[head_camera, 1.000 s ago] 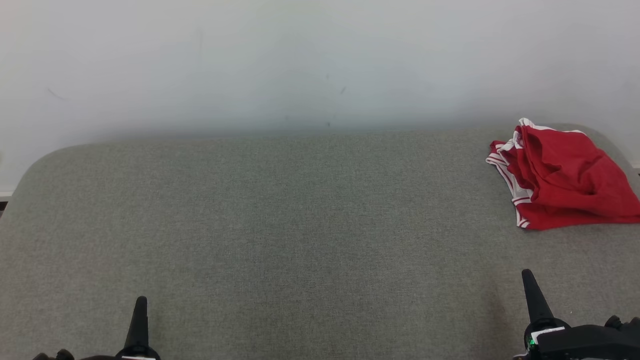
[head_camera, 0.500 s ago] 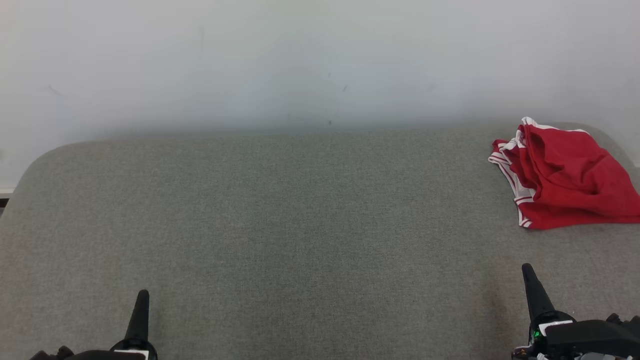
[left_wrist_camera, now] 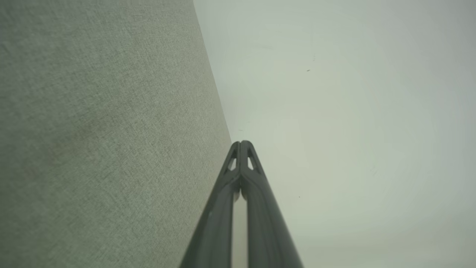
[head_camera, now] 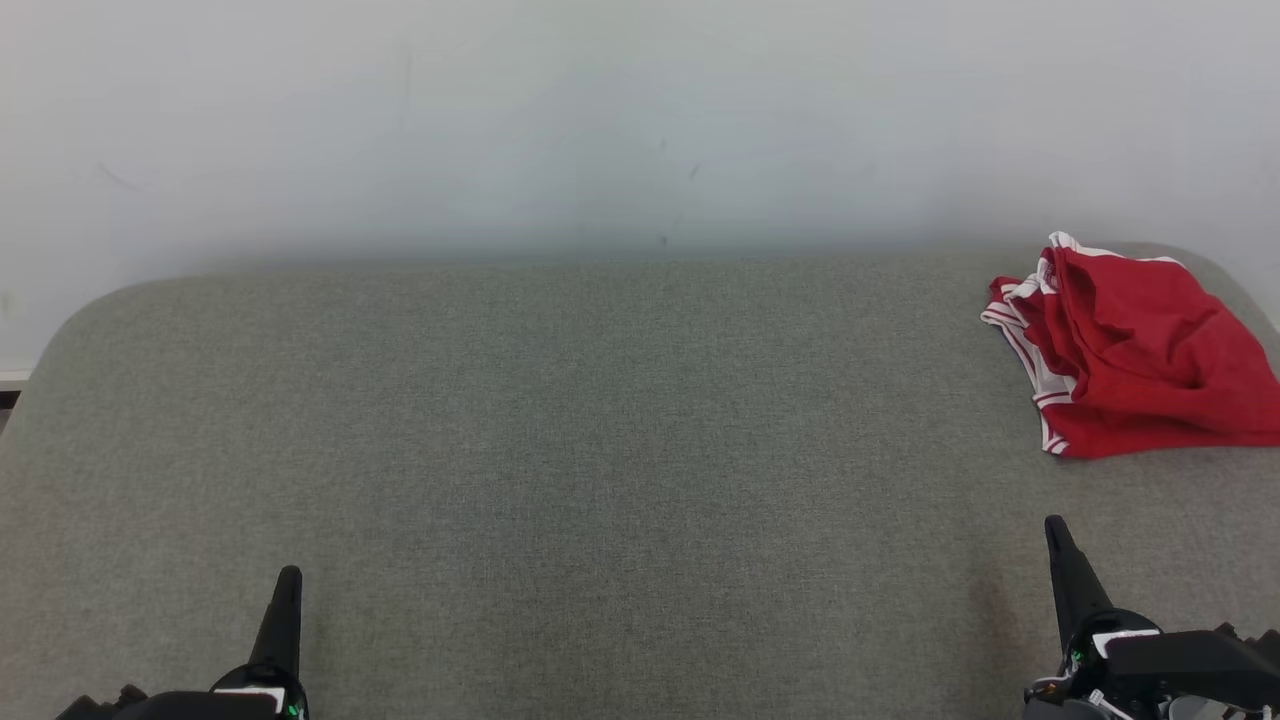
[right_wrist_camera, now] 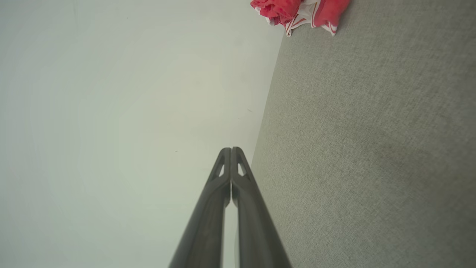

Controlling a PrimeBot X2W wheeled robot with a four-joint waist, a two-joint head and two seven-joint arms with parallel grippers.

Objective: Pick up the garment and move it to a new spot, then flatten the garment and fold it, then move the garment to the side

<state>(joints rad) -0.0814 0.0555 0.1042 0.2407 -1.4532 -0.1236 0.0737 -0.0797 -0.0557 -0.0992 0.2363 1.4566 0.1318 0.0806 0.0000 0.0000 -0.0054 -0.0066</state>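
A pale wall (head_camera: 640, 120) takes the upper third of the head view. Below it the grey fabric surface (head_camera: 560, 430) spreads across everything else, with rounded corners at the far left and far right. The red garment (head_camera: 1130, 355), trimmed in white stripes, lies crumpled at the right edge of the frame, just below the line where the surface meets the wall, and runs off the picture's right side. In my right wrist view it sits at the top edge, right of centre. Its small drift to the right since a second ago matches the drift of the specks on the wall, so that is my head moving, not the cloth. My right pincer (head_camera: 1056, 530) points up from the lower right corner, well apart from the garment, and my left pincer (head_camera: 288, 580) points up from the lower left. Both tips stand a little higher in the frame than a second ago. Both are closed tight, fingers pressed together at the tips, holding nothing.
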